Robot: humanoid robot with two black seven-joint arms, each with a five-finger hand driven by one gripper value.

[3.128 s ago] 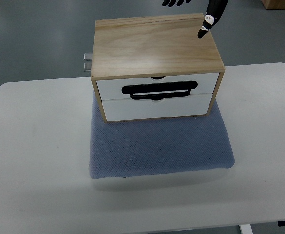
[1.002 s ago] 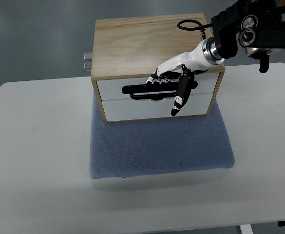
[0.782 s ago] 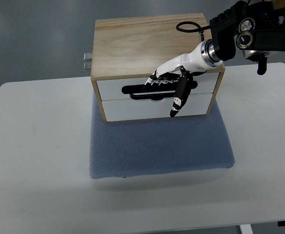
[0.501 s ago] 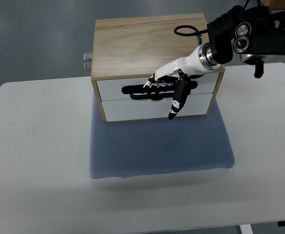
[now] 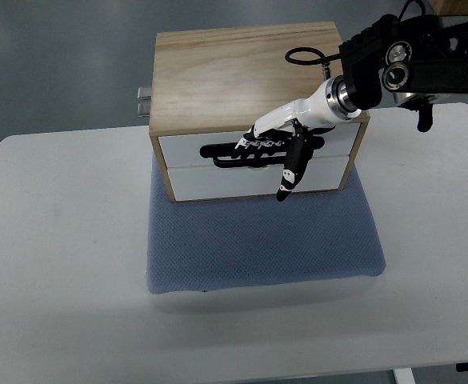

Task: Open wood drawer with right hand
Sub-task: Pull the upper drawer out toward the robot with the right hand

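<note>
A wooden drawer box [image 5: 242, 76] stands on a blue mat [image 5: 258, 240]. It has two white drawer fronts, an upper one [image 5: 184, 148] and a lower one [image 5: 218, 182]. A black handle [image 5: 222, 153] runs across the upper front. My right hand [image 5: 267, 147] reaches in from the upper right, over the box's front edge. Its fingers [image 5: 254, 144] curl onto the handle's middle, while the thumb [image 5: 288, 172] points down over the lower front. Both drawers look closed or very nearly so. The left arm is out of view.
The mat lies on a white table [image 5: 58, 264] with bare surface to the left, right and front. A metal fitting [image 5: 143, 100] sticks out behind the box's left side. A black cable loop [image 5: 302, 54] hangs over the box top by my forearm.
The right hand came down from behind the box onto the drawer front. Over the last second its fingers moved slightly down and left at the handle, with the gripper still wide open; the handle's left end looks slightly lower.
</note>
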